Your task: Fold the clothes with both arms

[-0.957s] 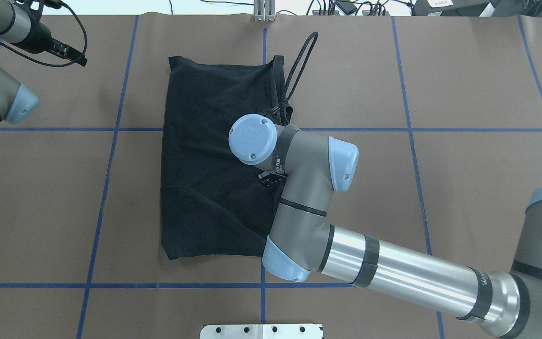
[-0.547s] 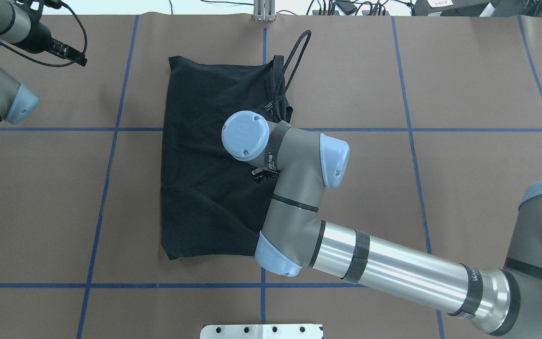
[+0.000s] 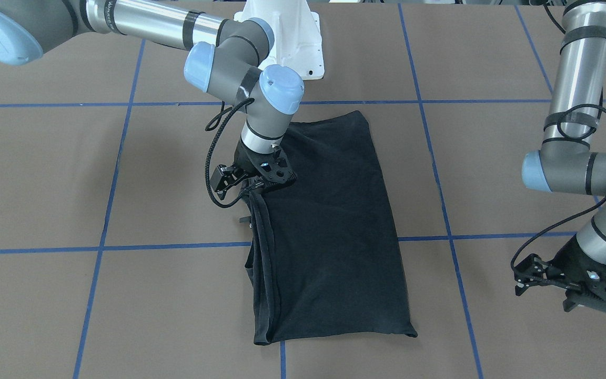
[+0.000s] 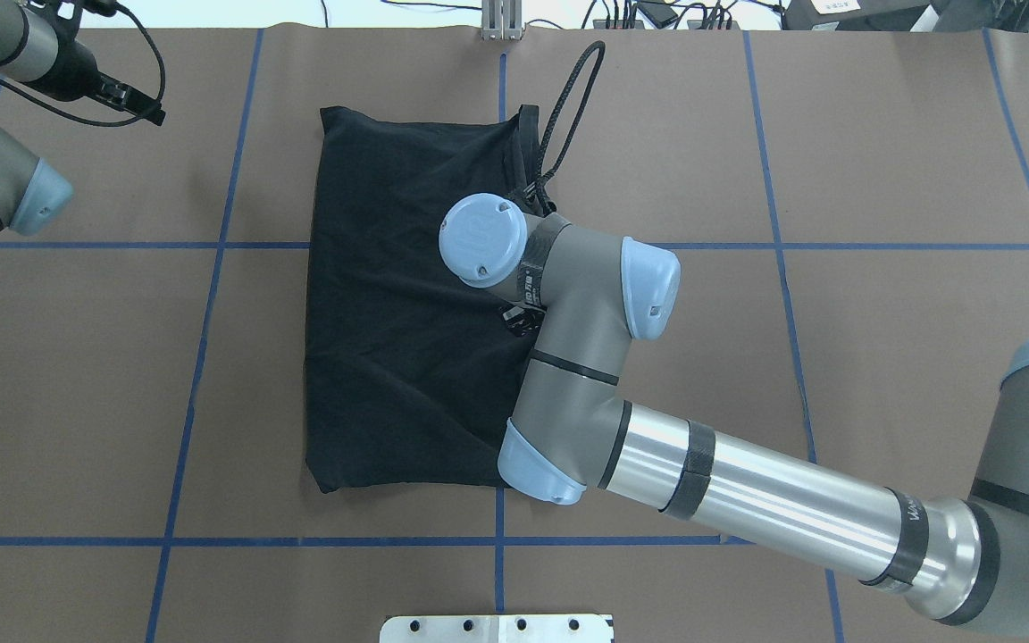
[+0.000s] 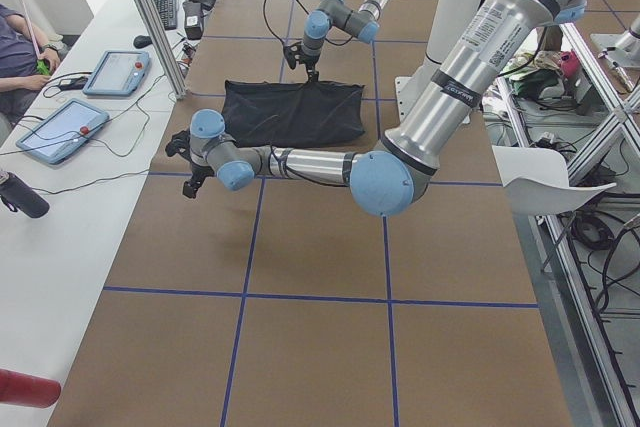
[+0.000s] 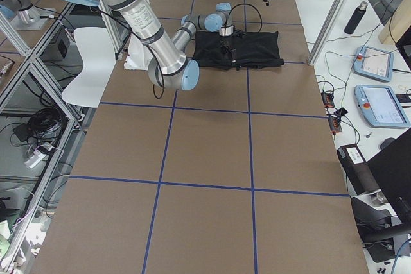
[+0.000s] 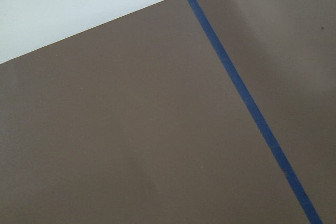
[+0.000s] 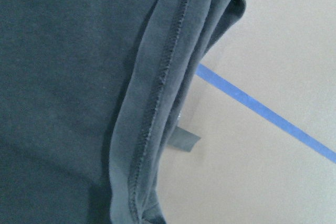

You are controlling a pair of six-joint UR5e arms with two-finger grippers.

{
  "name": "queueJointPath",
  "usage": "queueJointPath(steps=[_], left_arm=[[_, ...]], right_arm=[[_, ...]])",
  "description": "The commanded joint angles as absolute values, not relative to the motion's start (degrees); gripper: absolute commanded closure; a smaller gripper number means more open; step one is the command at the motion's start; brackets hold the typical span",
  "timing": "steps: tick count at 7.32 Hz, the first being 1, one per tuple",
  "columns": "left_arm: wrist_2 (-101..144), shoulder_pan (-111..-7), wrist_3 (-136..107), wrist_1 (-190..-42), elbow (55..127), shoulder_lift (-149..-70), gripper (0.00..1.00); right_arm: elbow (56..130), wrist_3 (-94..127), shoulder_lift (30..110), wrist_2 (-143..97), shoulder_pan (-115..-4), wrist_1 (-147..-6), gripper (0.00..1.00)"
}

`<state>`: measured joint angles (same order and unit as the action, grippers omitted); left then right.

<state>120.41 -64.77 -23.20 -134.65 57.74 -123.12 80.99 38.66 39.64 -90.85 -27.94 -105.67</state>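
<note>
Working on black T-shirt: already folded to a long rectangle, plain side up, no logo showing, lying on the table just out from the white pedestal base. Judged mid-task, with a further fold in hand. Not gripped yet: right pincer open, just above one long stacked edge, a short way out from the base. Parked well off from the base, toward the robot's left: left pincer, nothing held, open or closed cannot tell. Next move probably calls for lifting that edge clear and carrying it across the shirt with all layers kept together; cannot say whether done solo or with the left arm brought in. Soft matte knit, limp, shallow wrinkles running across the panel. Stitched hem thick where layers stack, likely to slide apart if pinched shallow. Matte brown table cover, smooth, gridded with blue tape.
</note>
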Motion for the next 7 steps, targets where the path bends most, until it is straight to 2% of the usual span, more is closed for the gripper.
queueJointPath(steps=[1,3,5,7], left_arm=[[120.4,-64.8,-23.2,-134.6,57.7,-123.1,0.00],[120.4,-64.8,-23.3,-134.6,57.8,-123.1,0.00],[120.4,-64.8,-23.3,-134.6,58.1,-123.1,0.00],[122.2,-64.6,-32.4,-134.6,62.8,-122.1,0.00]], right_arm=[[86.9,36.0,45.7,-90.8,-28.9,-106.3,0.02],[92.3,35.1,50.8,-90.9,-29.3,-106.4,0.02],[93.1,35.5,49.1,-92.3,-30.0,-106.3,0.02],[92.9,41.3,46.5,-94.5,-29.9,-105.9,0.02]])
